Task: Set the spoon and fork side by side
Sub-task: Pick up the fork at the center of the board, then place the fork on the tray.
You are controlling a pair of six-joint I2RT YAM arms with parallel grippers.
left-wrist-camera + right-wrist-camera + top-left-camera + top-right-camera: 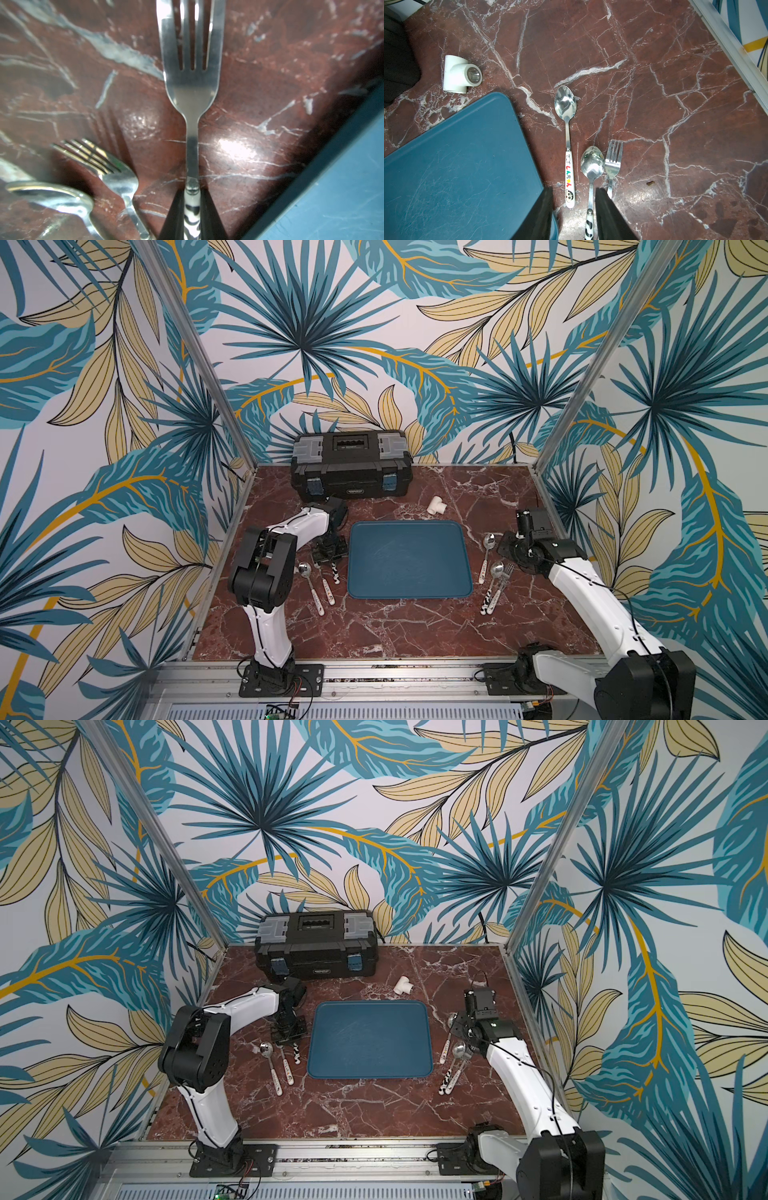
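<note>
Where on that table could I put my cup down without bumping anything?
Best is the bare marble table in front of the blue tray, up to the front rail. The tray itself holds nothing. Crowded: cutlery lies along both sides of the tray, and a toolbox and white pipe fitting sit behind it.

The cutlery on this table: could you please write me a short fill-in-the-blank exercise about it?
1. The left gripper is shut on the handle of a ____.
2. The right gripper has its fingers ____, holding nothing.
3. The cartoon-handled spoon lies between the ____ tray and the cow-patterned spoon.
Missing words: fork; open; blue.
</note>
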